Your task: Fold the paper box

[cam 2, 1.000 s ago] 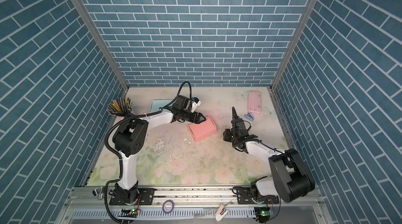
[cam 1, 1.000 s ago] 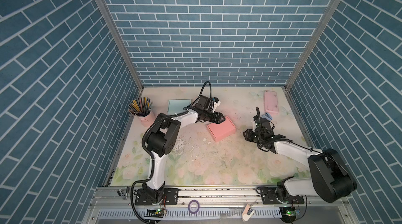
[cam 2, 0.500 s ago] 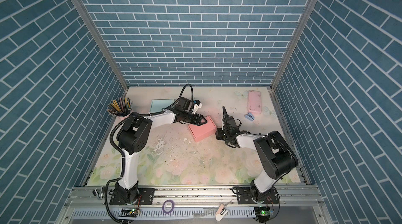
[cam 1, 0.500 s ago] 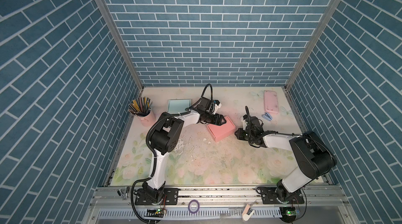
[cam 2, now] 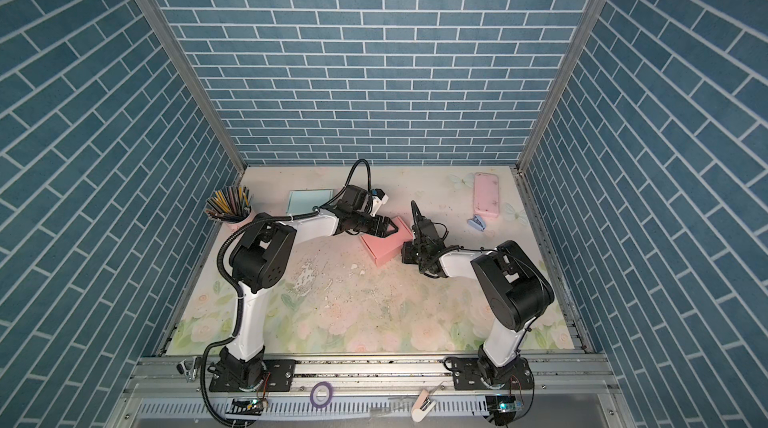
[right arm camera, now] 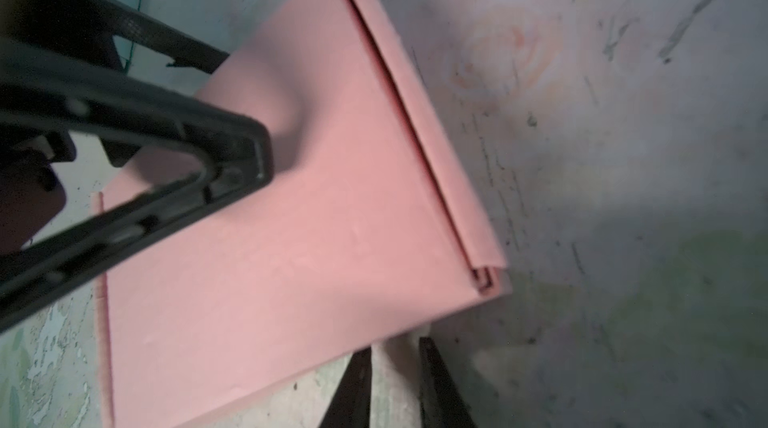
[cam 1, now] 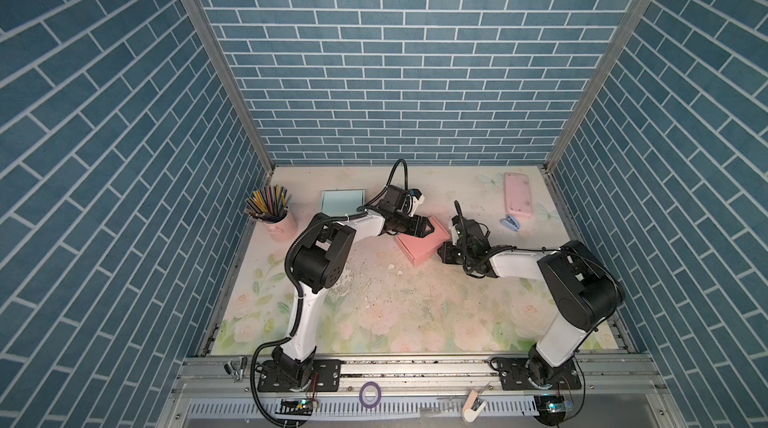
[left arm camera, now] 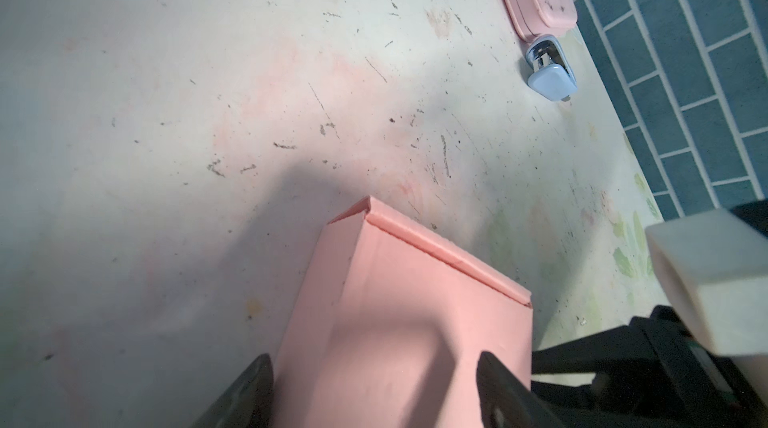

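The pink paper box [cam 1: 419, 245] [cam 2: 384, 245] lies flat and closed mid-table, with a slit along one long edge in the right wrist view [right arm camera: 311, 238]. My left gripper [cam 1: 430, 230] [cam 2: 392, 230] is open over the box's far left corner. In the left wrist view [left arm camera: 374, 384] one finger is over the lid [left arm camera: 415, 301] and the other is beside the box's side. My right gripper [cam 1: 444, 252] [cam 2: 405, 254] sits low at the box's right edge. Its fingers [right arm camera: 395, 347] stand a narrow gap apart, with bare table between them.
A pink cup of pencils [cam 1: 272, 213] stands at the far left and a pale blue card [cam 1: 343, 201] lies behind the left arm. A pink case [cam 1: 517, 195] and a small blue stapler [cam 1: 510, 222] lie at the far right. A purple tape ring [cam 1: 370, 394] is on the front rail.
My right gripper has travelled left across the table to the box's right edge, its jaws narrowing slightly. The left gripper has stayed over the box.
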